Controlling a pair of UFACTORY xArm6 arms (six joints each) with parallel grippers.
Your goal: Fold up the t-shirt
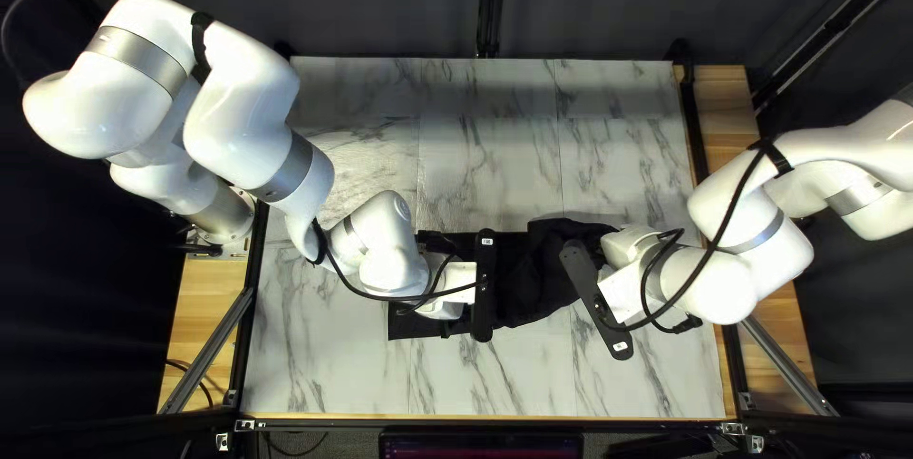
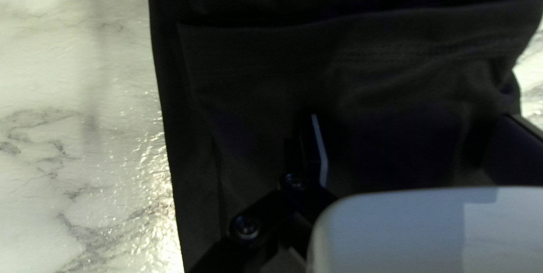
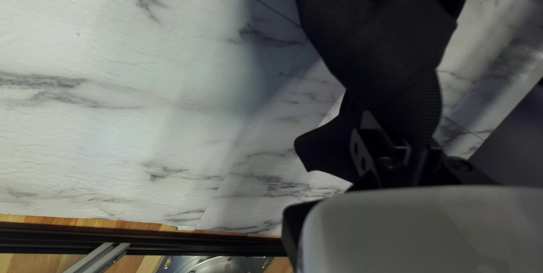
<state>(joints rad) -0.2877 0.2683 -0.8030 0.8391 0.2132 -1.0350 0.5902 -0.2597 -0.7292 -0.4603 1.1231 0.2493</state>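
The black t-shirt (image 1: 544, 273) lies as a folded strip across the near half of the table, in the top left view. My left gripper (image 1: 484, 285) is over its middle-left part, and my right gripper (image 1: 596, 299) is at its right end. In the left wrist view my left gripper (image 2: 410, 145) stands open over the shirt (image 2: 350, 86), a hemmed edge crossing ahead of it. In the right wrist view the fingers of my right gripper (image 3: 396, 148) are shut on the shirt (image 3: 384, 41), whose bunched fabric stretches ahead; a small flap sticks out beside them.
Around the shirt is the marbled tabletop (image 1: 490, 169). Dark frame rails run along its sides, with wooden strips (image 1: 202, 321) beyond them. A screen (image 1: 480, 446) shows past the near edge. The two forearms reach in from opposite sides, their wrists a short distance apart.
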